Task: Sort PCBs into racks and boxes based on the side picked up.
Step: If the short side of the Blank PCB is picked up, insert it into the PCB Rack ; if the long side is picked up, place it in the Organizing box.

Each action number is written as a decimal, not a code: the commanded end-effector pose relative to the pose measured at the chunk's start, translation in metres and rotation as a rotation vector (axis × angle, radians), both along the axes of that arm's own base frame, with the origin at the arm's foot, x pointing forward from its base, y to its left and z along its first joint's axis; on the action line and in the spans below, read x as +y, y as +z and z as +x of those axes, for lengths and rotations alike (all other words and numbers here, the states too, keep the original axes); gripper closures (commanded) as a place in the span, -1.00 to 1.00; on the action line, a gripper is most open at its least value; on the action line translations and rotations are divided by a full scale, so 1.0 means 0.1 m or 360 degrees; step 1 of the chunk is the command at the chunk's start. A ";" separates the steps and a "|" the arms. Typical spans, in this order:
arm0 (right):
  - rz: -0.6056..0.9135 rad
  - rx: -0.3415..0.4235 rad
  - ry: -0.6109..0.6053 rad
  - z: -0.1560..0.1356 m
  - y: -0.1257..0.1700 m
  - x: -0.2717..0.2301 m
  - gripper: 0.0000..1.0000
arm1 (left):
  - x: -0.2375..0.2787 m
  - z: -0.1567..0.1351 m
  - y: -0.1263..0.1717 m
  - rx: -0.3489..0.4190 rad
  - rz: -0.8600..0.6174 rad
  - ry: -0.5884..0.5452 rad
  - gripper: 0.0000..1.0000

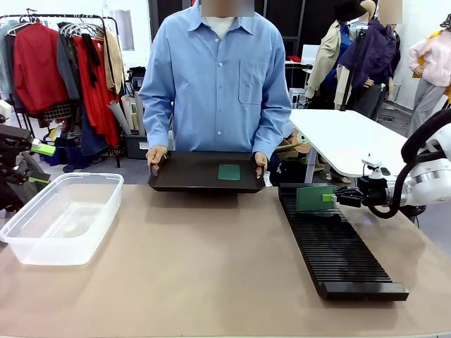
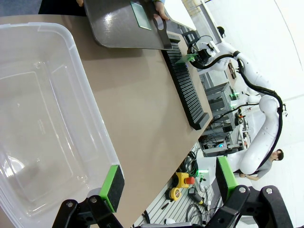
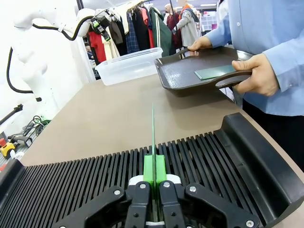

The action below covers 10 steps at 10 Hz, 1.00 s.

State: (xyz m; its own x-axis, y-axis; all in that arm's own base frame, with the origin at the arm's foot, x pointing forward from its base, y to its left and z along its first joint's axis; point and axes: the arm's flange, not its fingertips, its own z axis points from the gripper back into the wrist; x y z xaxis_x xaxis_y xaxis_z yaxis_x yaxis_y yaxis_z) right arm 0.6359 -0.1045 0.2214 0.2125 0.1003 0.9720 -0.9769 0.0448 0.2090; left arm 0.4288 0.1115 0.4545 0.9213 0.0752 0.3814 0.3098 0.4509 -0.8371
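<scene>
Two PCBs are in sight. One PCB [image 1: 313, 198] stands on edge, clamped in the closed right pincer [image 1: 330, 198] over the far end of the black slotted rack [image 1: 338, 253]; whether its lower edge sits in a slot I cannot tell. The other PCB [image 1: 229, 172] lies flat on a black tray [image 1: 183, 184] that a person's hands [image 1: 156, 155] hold at the desk's [image 1: 197, 260] far edge. The left pincer [image 2: 168, 183] hangs open over one edge of the clear tub [image 1: 56, 246].

Tan table [image 1: 211, 267], clear tub [image 1: 36, 246] left, black slotted rack [image 1: 345, 260] right
</scene>
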 end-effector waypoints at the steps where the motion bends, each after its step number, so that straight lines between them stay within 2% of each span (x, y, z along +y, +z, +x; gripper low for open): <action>1: 0.0045 -0.0042 -0.0011 0.03 0.03 0.02 1.00 | -0.01 0.00 0.03 0.0014 0.0001 0.0011 -1.00; 10: 0.0043 -0.0021 -0.0039 0.12 -0.01 0.04 1.00 | -0.01 0.00 0.03 0.0014 0.0001 0.0011 -1.00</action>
State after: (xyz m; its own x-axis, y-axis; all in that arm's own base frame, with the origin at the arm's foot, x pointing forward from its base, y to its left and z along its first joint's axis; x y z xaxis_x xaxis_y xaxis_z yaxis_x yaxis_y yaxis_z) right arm 0.6379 -0.1031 0.2193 0.2123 0.0813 0.9738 -0.9765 0.0552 0.2082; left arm 0.4288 0.1115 0.4544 0.9213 0.0752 0.3814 0.3098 0.4509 -0.8371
